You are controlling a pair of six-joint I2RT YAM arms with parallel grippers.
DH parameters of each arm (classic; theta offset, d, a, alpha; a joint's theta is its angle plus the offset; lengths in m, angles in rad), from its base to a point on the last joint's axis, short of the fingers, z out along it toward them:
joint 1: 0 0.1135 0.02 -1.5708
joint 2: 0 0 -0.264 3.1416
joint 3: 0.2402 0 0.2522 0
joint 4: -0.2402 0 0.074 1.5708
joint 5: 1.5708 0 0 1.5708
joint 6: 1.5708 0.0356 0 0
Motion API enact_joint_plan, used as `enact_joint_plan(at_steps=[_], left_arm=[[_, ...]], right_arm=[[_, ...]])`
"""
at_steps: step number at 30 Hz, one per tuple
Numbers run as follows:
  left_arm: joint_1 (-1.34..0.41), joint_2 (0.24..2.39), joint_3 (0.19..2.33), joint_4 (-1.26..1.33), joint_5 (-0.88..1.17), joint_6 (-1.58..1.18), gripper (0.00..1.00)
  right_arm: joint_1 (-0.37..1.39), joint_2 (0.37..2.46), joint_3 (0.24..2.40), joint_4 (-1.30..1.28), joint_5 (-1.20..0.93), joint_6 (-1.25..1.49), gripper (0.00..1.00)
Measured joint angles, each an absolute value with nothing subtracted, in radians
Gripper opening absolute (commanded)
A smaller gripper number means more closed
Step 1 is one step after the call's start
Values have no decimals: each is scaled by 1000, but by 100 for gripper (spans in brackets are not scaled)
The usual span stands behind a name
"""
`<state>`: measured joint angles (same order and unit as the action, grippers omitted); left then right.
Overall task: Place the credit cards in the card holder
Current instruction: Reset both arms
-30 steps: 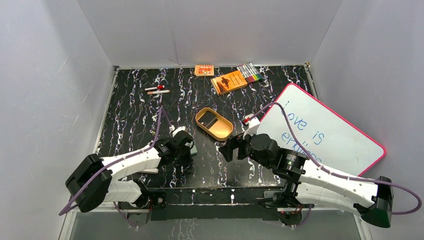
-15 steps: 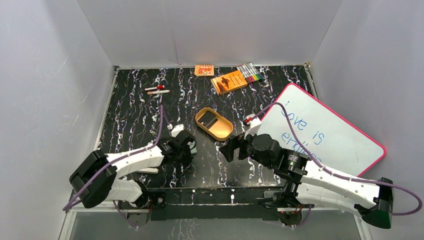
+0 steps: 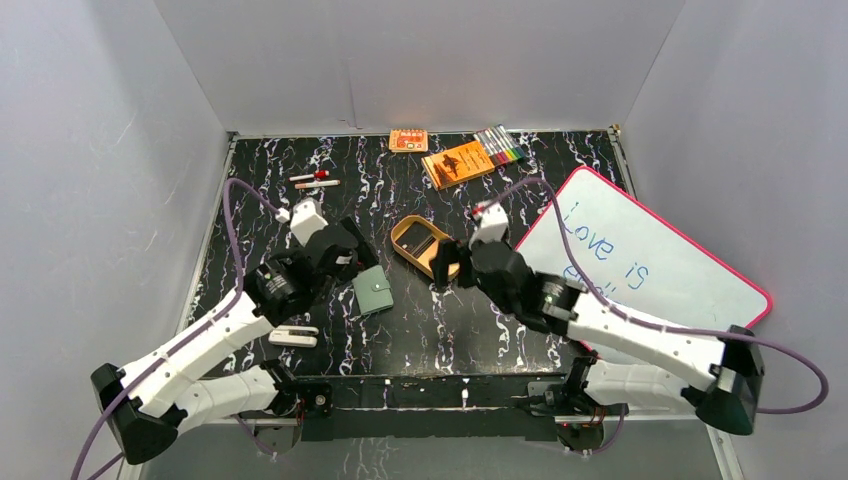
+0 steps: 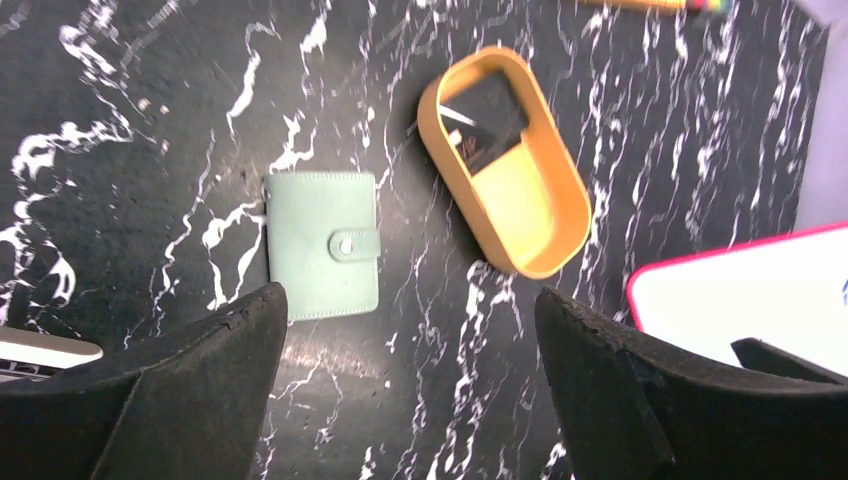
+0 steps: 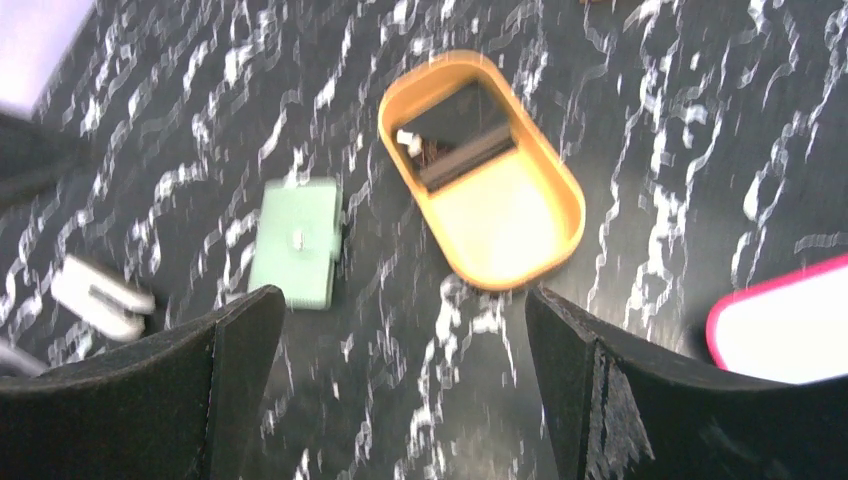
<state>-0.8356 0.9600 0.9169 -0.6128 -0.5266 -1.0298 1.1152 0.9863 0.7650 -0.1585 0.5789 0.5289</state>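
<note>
1. Left hand: two dark fingers spread wide, nothing between them, held above the table.
2. Right hand: fingers likewise spread apart, empty, above the table.
3. White block: flat on the table, behind and outside the left hand, near its arm.
4. Card holder: sage-green, folded shut, snap tab fastened. It lies flat on the table just ahead of the left hand's left finger. From the right hand it sits ahead and to the left. Neither hand touches it.
5. Tan oval tray: ahead of the left hand towards its right finger, and straight ahead of the right hand, beside the holder but apart from it.
6. Credit cards: dark, in the far end of the tray; how many cannot be told.
7. Whiteboard: pink-edged, handwritten, to the right of the right hand.
8. Two small sticks: well beyond the left hand.
9. Orange booklet, markers, small orange box: far edge, well beyond both hands.
</note>
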Motion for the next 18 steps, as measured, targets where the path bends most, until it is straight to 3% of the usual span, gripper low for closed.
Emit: enact_joint_plan(at_steps=[8,13,18], left_arm=[[-835,984,1014,-726,-680,-1098,91],[-835,966,1014,-643,-670,-852,92],[-835,1035,1148,-600,-684,-653,93]], right_arm=[[751,1424,1354,-260,355,500,99],[623,1449,1385,-235,295,513,99],[563,1505,1490,-231,358,464,99]])
